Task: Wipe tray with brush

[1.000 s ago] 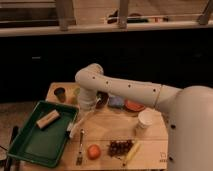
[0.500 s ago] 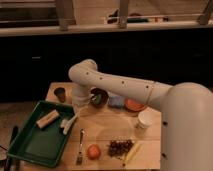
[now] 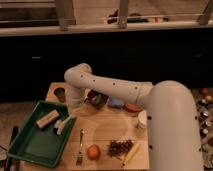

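Note:
The green tray (image 3: 30, 142) lies at the left end of the wooden table. A tan wooden block (image 3: 47, 119) lies in its far part. My gripper (image 3: 67, 115) hangs from the white arm just over the tray's right rim. It is shut on the brush (image 3: 61, 125), whose white handle slants down over the rim into the tray. The bristle head is too small to make out. The arm bends at an elbow (image 3: 78, 79) above the table's back left.
A metal fork (image 3: 80, 147), an orange (image 3: 93, 151), grapes (image 3: 119, 147) and a banana (image 3: 131, 153) lie along the front. A dark bowl (image 3: 96, 98), blue sponge (image 3: 116, 103), brown cup (image 3: 60, 93) and white cup (image 3: 142, 120) stand further back.
The arm has swung left and its elbow has moved toward the table's back left. The brush has moved left with the gripper, still over the tray's right rim.

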Tool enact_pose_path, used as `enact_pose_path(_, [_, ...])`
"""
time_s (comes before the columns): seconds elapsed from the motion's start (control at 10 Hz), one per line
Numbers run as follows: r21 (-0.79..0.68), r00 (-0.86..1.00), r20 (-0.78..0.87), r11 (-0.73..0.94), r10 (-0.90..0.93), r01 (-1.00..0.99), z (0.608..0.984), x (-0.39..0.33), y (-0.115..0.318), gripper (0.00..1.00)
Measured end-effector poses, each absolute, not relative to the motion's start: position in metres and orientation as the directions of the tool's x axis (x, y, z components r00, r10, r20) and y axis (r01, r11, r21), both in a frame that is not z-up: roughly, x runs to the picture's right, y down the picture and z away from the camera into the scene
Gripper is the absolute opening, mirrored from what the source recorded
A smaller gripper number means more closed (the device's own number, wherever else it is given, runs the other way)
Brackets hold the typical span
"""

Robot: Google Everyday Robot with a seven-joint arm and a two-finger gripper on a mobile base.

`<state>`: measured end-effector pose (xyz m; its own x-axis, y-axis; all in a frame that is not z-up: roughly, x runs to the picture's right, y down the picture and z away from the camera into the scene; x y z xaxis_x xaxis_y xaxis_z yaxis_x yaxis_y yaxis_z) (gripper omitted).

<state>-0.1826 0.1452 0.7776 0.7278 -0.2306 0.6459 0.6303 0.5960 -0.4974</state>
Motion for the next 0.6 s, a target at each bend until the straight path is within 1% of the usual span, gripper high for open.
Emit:
enact_pose_path(0.2, [-0.510, 0.725, 0.653, 0.582, -0.217, 0.634, 0.789, -0.194, 0.158, 0.00])
enact_pose_path(0.6, [-0.542, 0.738, 0.645, 0.563, -0.198, 0.624, 0.800, -0.195, 0.166, 0.00])
